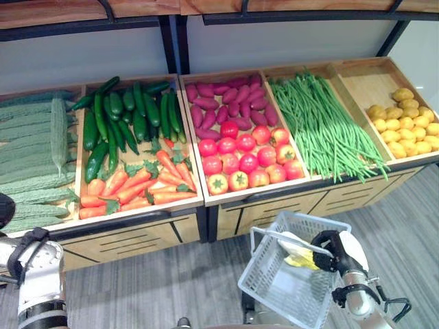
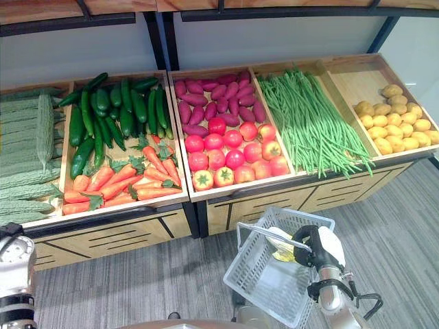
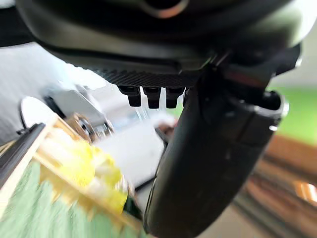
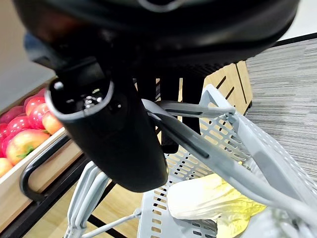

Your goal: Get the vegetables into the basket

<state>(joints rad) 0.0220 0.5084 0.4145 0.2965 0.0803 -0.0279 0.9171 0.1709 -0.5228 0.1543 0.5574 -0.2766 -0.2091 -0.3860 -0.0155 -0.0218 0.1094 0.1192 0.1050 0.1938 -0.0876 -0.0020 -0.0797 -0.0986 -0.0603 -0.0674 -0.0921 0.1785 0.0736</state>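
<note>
A pale grey plastic basket [image 1: 274,281] hangs in front of the produce stand. My right hand [image 1: 339,250] is shut on its handle [image 4: 198,144], fingers curled round the bar. A pale yellow-white leafy cabbage [image 4: 208,201] lies inside the basket. My left hand [image 3: 208,163] is raised at the far left by the stand's corner, thumb out, holding nothing. The stand's crates hold carrots [image 1: 137,185], cucumbers [image 1: 123,116], bitter gourds [image 1: 34,151], tomatoes [image 1: 247,161], purple sweet potatoes [image 1: 230,103], long green beans [image 1: 322,123] and potatoes [image 1: 405,127].
The wooden stand [image 1: 274,205] slopes toward me, its front edge just beyond the basket. A dark-framed shelf [image 1: 171,27] runs above the crates. Grey carpet floor [image 1: 171,281] lies between me and the stand.
</note>
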